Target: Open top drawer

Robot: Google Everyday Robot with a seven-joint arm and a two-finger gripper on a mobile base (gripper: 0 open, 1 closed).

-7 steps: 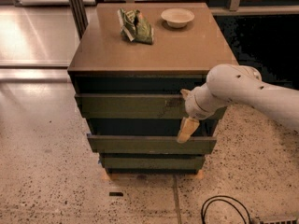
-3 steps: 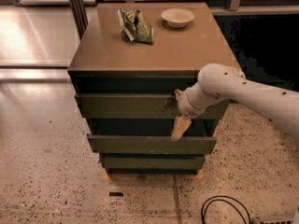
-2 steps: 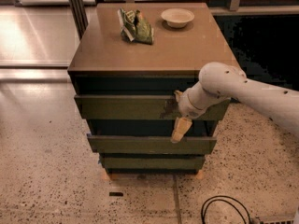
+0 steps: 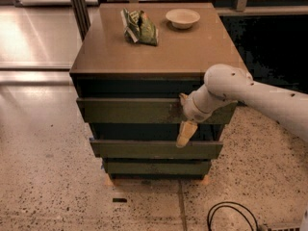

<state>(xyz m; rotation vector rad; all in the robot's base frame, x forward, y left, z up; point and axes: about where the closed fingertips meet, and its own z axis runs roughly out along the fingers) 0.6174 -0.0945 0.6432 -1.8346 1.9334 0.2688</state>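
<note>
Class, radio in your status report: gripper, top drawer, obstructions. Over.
Gripper at top drawer front, right of centre. Drawer inside not showing. Bag and bowl on cabinet top, cable on floor at right: none in drawer's path.

The top drawer (image 4: 129, 110) is the uppermost and widest of three stacked fronts at the centre of the frame, directly below the tabletop. Its front is flat, handle-less and dark olive-green, level and upright, with faint pale marks right of centre; a dark band separates its upper edge from the tabletop, and its interior is not visible. The gripper (image 4: 183, 121) is at the right part of this front, overlapping it near its right end.
</note>
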